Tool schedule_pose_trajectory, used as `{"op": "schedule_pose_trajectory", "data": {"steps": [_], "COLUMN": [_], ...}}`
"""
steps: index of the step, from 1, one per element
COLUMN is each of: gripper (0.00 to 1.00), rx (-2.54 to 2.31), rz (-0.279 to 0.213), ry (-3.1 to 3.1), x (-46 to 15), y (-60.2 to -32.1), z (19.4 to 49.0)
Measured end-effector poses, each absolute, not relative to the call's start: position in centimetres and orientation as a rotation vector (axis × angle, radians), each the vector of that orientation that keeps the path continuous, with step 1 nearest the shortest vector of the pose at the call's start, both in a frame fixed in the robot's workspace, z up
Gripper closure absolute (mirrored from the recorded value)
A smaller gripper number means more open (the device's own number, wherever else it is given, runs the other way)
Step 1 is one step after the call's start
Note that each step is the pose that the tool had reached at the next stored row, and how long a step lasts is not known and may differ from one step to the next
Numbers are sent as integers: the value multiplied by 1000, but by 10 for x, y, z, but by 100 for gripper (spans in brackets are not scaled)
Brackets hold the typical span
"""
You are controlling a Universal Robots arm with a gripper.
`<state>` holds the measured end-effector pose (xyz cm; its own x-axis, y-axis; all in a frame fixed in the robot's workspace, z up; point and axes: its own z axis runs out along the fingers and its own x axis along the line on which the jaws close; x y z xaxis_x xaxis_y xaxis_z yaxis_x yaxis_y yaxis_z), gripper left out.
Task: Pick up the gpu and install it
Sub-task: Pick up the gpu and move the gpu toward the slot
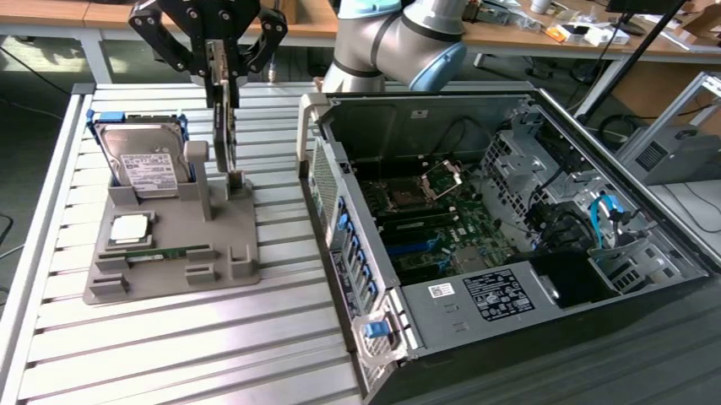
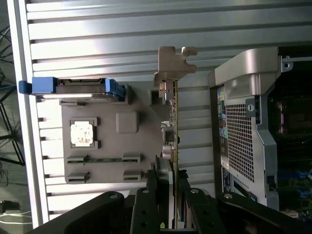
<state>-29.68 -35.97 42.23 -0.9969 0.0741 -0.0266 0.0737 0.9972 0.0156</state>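
Starting at the exterior view's left: the slatted metal bench (image 1: 169, 346) carries a grey parts holder (image 1: 169, 274) close to its edge on that side. In the holder's far corner a silver hard drive (image 1: 147, 164) with a white label stands in its slot, leaning back, with blue rails on its sides. In front of it a processor chip (image 1: 130, 228) lies flat in a square recess. Just nearer the camera a slim green memory stick (image 1: 164, 251) sits in its long slot.

Moving along to the holder's far edge on the exterior view's right, I have the gpu (image 1: 229, 126) upright on edge, its lower end down at the holder's slotted post. I can't tell whether it is seated or just clear. The gripper (image 1: 222, 76) is on it from above. On my wrist view the black fingers (image 2: 146, 209) pinch the card from both faces, and its metal end bracket (image 2: 173, 61) pokes out past the holder's edge.

Further right, just beside the holder, the open computer case (image 1: 327, 181) lies on its side. Inside I see the motherboard (image 1: 434, 228) with its socket latch (image 1: 440, 177) raised. A power supply (image 1: 485, 295) with a white label sits in the near corner, and blue cables (image 1: 603, 211) run by the drive cage.
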Motion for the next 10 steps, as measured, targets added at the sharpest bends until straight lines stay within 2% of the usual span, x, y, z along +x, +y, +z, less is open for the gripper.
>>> {"op": "schedule_pose_trajectory", "data": {"steps": [10], "gripper": [73], "rx": [115], "rz": [23], "ry": [3112], "x": [-297], "y": [-360], "z": [426]}}
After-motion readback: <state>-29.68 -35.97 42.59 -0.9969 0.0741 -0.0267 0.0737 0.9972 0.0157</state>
